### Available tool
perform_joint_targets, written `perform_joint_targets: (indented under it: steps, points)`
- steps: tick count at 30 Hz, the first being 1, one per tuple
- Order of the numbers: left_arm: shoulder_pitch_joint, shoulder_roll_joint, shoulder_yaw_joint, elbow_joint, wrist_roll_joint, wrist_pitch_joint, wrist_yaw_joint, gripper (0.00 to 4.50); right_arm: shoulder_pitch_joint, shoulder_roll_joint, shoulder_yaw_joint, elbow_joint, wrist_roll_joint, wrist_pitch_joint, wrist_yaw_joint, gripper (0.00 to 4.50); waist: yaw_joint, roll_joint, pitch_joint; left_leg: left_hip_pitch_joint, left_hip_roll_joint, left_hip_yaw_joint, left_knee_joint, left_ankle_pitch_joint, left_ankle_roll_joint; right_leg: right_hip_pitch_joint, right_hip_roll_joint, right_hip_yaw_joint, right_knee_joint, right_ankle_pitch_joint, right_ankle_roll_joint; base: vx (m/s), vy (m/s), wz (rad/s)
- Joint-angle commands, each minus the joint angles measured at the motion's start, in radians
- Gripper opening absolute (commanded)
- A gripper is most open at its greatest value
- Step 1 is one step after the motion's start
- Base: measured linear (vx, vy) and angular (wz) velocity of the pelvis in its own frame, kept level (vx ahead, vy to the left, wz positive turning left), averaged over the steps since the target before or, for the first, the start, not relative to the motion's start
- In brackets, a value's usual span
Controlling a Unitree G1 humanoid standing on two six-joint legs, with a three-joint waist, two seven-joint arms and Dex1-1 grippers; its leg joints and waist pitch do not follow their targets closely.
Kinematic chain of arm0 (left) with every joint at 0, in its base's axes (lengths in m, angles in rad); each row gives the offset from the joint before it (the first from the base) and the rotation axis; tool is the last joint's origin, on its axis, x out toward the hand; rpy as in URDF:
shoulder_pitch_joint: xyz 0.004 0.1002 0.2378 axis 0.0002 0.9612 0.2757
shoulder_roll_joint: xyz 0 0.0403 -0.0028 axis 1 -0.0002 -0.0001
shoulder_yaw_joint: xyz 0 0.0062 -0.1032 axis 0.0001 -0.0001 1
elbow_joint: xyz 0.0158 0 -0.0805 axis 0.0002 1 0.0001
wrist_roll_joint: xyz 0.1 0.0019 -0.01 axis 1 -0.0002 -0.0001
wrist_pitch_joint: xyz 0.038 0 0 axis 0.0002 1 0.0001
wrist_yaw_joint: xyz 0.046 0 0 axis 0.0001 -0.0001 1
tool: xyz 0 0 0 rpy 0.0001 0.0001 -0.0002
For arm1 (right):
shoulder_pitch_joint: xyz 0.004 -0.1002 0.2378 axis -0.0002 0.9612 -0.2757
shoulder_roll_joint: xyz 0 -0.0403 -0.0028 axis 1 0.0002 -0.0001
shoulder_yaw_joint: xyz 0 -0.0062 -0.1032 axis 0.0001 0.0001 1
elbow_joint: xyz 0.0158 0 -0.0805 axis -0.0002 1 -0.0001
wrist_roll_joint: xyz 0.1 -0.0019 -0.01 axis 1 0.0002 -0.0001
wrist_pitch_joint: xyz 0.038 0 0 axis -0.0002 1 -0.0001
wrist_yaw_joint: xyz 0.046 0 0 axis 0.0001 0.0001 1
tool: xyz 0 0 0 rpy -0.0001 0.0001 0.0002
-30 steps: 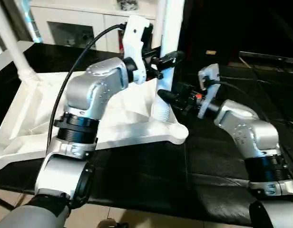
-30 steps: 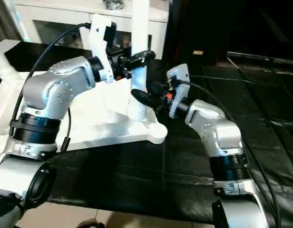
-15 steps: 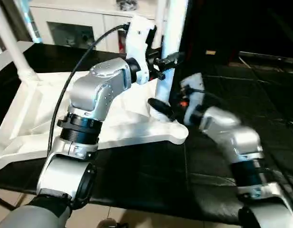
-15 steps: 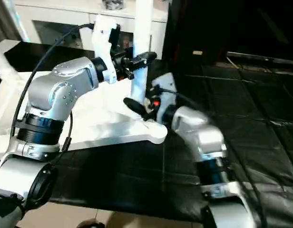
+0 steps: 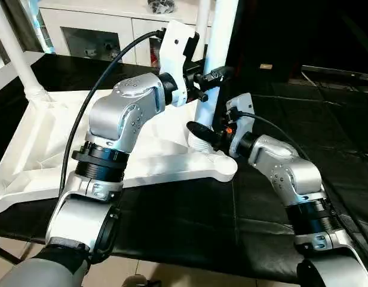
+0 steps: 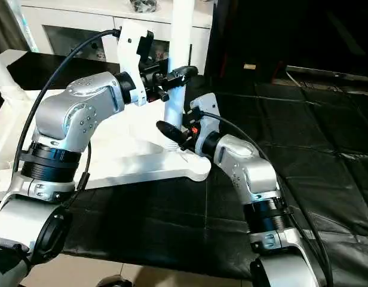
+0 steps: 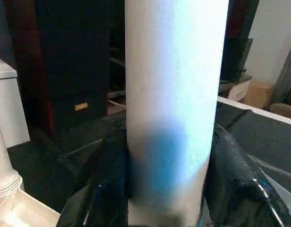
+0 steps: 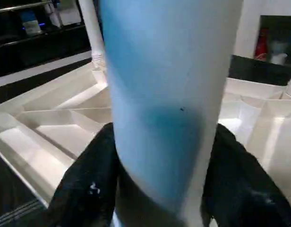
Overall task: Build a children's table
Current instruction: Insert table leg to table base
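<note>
The white ribbed tabletop lies underside up on a black surface. A long white leg stands upright in its near right corner socket. My left gripper is shut on this leg at mid-height, and its fingers press both sides of the tube. My right gripper is shut on the same leg just above the socket. Its black fingers hug the tube. Another leg stands in the far left socket.
A white glass-door cabinet stands behind the tabletop. The black padded surface stretches out to the right and toward me. Cables loop from both wrists over the work.
My right arm has swung in from the right, and its fingers have closed around the leg's lower end. The left gripper keeps its hold higher up.
</note>
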Motion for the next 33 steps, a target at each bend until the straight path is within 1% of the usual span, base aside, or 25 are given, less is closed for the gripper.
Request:
perform_joint_targets:
  steps: [1,4,5,6,12,13,15,18,21,23,25,27,29,30,32,33]
  points:
    - [-0.013,-0.003,-0.009,-0.023,-0.005,0.003,-0.012,1.82,-0.021,-0.003,-0.013,0.009,0.006,-0.004,0.005,2.21,-0.004,0.004,-0.080,0.018,0.018,-0.003,-0.068,-0.160,-0.031,0.059,-0.072,0.046,-0.070,-0.135,-0.170,0.000,0.000,0.00]
    - [-0.013,-0.003,-0.008,-0.024,-0.005,0.003,-0.012,1.82,-0.021,-0.001,-0.016,0.010,0.012,-0.001,0.008,2.02,-0.004,0.003,-0.080,0.017,0.018,-0.003,-0.068,-0.159,-0.030,0.060,-0.073,0.046,-0.070,-0.135,-0.170,0.000,0.000,0.00]
    - [-0.013,-0.003,-0.004,-0.026,-0.006,0.003,-0.013,1.82,-0.022,0.000,-0.018,0.012,0.016,-0.001,0.010,2.00,-0.003,-0.002,-0.080,0.016,0.018,-0.003,-0.068,-0.154,-0.029,0.061,-0.074,0.046,-0.069,-0.138,-0.169,0.000,0.000,0.00]
    - [-0.012,-0.003,-0.001,-0.027,-0.007,0.002,-0.013,1.82,-0.023,0.001,-0.020,0.014,0.019,-0.001,0.013,1.99,-0.004,-0.001,-0.079,0.017,0.018,-0.003,-0.068,-0.154,-0.028,0.059,-0.074,0.046,-0.070,-0.142,-0.167,0.000,0.000,0.00]
    - [-0.012,-0.003,0.019,-0.024,-0.012,0.004,-0.002,1.82,-0.025,-0.001,-0.033,0.012,0.032,0.001,0.031,1.97,-0.003,0.000,-0.079,0.017,0.018,-0.003,-0.068,-0.153,-0.028,0.059,-0.073,0.046,-0.070,-0.141,-0.166,0.000,0.000,0.00]
    - [-0.013,-0.003,0.025,-0.022,-0.022,0.010,-0.011,2.52,-0.026,-0.002,-0.035,0.011,0.033,0.001,0.034,1.96,-0.003,0.002,-0.079,0.016,0.018,-0.003,-0.068,-0.155,-0.028,0.059,-0.074,0.046,-0.071,-0.147,-0.165,0.000,0.000,0.00]
    - [-0.009,0.003,0.025,-0.028,-0.042,0.024,-0.043,2.55,-0.026,-0.004,-0.039,0.005,0.037,-0.006,0.046,1.96,-0.003,0.004,-0.079,0.017,0.018,-0.003,-0.068,-0.161,-0.029,0.059,-0.074,0.046,-0.071,-0.149,-0.169,0.000,0.000,0.00]
    - [-0.005,0.008,0.021,-0.025,-0.035,0.021,-0.042,2.92,-0.025,-0.012,-0.040,-0.006,0.044,-0.007,0.064,1.96,-0.003,0.004,-0.080,0.018,0.019,-0.003,-0.068,-0.161,-0.028,0.058,-0.073,0.046,-0.070,-0.133,-0.175,0.000,0.000,0.00]
    - [0.008,0.012,0.025,-0.027,-0.037,0.033,-0.039,3.10,-0.021,-0.025,-0.040,-0.027,0.054,0.000,0.091,1.96,-0.004,0.007,-0.079,0.017,0.018,-0.004,-0.068,-0.167,-0.029,0.060,-0.072,0.046,-0.071,-0.133,-0.173,0.000,0.000,0.00]
    - [0.010,0.012,0.027,-0.028,-0.041,0.037,-0.042,3.18,-0.020,-0.027,-0.040,-0.031,0.055,0.000,0.095,1.96,-0.003,0.006,-0.079,0.017,0.018,-0.004,-0.068,-0.165,-0.029,0.060,-0.072,0.046,-0.070,-0.134,-0.173,0.000,0.000,0.00]
    - [0.015,0.011,0.027,-0.030,-0.042,0.038,-0.042,3.18,-0.018,-0.031,-0.036,-0.040,0.056,0.003,0.101,1.96,-0.003,0.007,-0.080,0.018,0.018,-0.004,-0.068,-0.162,-0.028,0.060,-0.072,0.046,-0.070,-0.129,-0.176,0.000,0.000,0.00]
    - [0.016,0.012,0.020,-0.020,-0.028,0.027,-0.030,2.89,-0.014,-0.040,-0.021,-0.051,0.050,-0.001,0.118,1.96,-0.003,0.006,-0.080,0.019,0.019,-0.004,-0.068,-0.167,-0.029,0.060,-0.071,0.045,-0.070,-0.129,-0.177,0.000,0.000,0.00]
    - [0.015,0.012,0.015,-0.007,-0.010,0.009,-0.020,2.82,-0.014,-0.040,-0.018,-0.053,0.048,-0.001,0.119,1.96,-0.003,0.007,-0.080,0.019,0.019,-0.004,-0.068,-0.168,-0.028,0.059,-0.072,0.045,-0.070,-0.129,-0.180,0.000,0.000,0.00]
    - [0.014,0.012,0.015,-0.003,-0.005,0.003,-0.017,2.56,-0.014,-0.039,-0.018,-0.053,0.048,0.000,0.119,1.96,-0.003,0.007,-0.080,0.019,0.019,-0.004,-0.068,-0.168,-0.029,0.059,-0.072,0.045,-0.070,-0.130,-0.180,0.000,0.000,0.00]
    - [0.014,0.009,0.019,0.001,-0.006,-0.001,-0.016,2.47,-0.015,-0.039,-0.017,-0.052,0.046,-0.003,0.119,1.96,-0.003,0.006,-0.080,0.017,0.018,-0.004,-0.068,-0.167,-0.029,0.061,-0.073,0.046,-0.071,-0.133,-0.178,0.000,0.000,0.00]
    - [0.013,0.007,0.025,0.004,-0.008,-0.004,-0.012,2.44,-0.015,-0.039,-0.017,-0.052,0.045,-0.004,0.118,1.96,-0.002,0.009,-0.080,0.018,0.019,-0.004,-0.068,-0.168,-0.030,0.060,-0.073,0.045,-0.070,-0.135,-0.179,0.000,0.000,0.00]
